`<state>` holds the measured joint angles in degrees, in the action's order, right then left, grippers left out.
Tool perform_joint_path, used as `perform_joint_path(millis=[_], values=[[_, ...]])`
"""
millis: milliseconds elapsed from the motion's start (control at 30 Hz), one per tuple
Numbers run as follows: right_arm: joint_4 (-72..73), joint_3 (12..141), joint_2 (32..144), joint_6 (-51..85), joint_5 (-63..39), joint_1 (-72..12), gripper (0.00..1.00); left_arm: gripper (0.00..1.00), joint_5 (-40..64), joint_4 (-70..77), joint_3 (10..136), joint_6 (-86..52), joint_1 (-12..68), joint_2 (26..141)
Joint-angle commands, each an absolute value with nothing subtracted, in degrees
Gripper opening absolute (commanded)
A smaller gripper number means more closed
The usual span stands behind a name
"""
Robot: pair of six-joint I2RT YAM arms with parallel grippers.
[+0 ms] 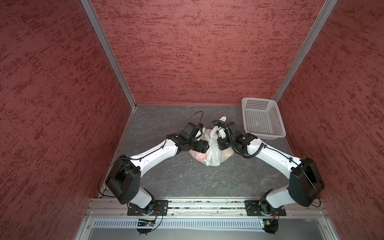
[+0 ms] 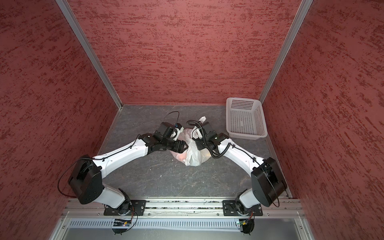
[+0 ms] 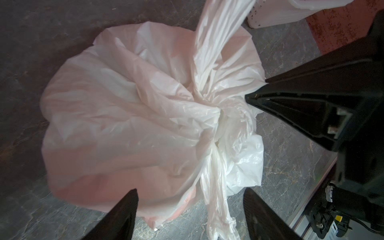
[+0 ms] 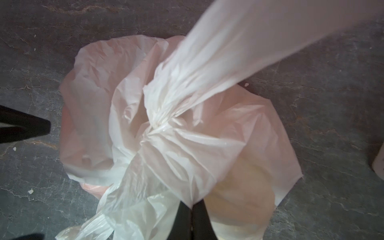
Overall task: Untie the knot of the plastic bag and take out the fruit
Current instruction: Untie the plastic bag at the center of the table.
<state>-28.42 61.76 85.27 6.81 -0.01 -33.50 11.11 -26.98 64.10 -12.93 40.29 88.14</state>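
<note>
The plastic bag point(image 1: 213, 154) point(image 2: 193, 155) lies on the grey floor between both arms, still tied. The knot point(image 3: 209, 101) point(image 4: 160, 124) sits on top as a twisted white bunch. One handle strip point(image 4: 249, 41) rises from it, another trails down the front. The fruit shows only as tints through the film: orange-red point(image 1: 200, 156) and a pale yellow round piece point(image 4: 239, 187). My right gripper point(image 4: 192, 205) point(image 3: 256, 88) is shut on a fold of the bag just beside the knot. My left gripper point(image 3: 190, 192) point(image 1: 207, 146) hangs open over the bag's edge, gripping nothing.
A white perforated basket point(image 1: 266, 135) point(image 2: 248, 135) stands at the back right, against the red wall. Red walls close in three sides. An aluminium rail carrying both arm bases point(image 1: 199, 205) runs along the front.
</note>
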Motion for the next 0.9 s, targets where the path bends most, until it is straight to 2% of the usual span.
perform_joint_path(millis=[0, 233, 500, 533, 633, 867], values=[[-26.77, 62.04, 84.01, 7.08, -2.3, -32.96, 0.0, 0.77, 10.16, -27.13, 66.11, -9.33, 41.2, 90.76], [-25.94, 62.27, 83.66, 8.2, -3.69, -32.89, 0.0, 0.54, 3.59, -24.89, 67.6, -9.44, 41.19, 94.65], [-25.75, 62.03, 83.58, 9.29, -3.16, -32.13, 0.0, 0.03, 1.1, -24.94, 67.46, -8.96, 40.46, 94.58], [-25.69, 61.85, 83.58, 9.57, -3.25, -31.64, 0.0, 0.0, 1.21, -24.79, 66.76, -8.96, 40.15, 93.77], [-25.41, 60.79, 80.82, 10.59, -4.19, -29.19, 0.0, 0.0, 2.24, -23.89, 63.74, -9.53, 37.95, 90.16], [-25.38, 57.71, 77.57, 10.72, -6.35, -22.11, 0.0, 0.0, 9.4, -20.69, 53.93, -12.37, 27.27, 81.02]])
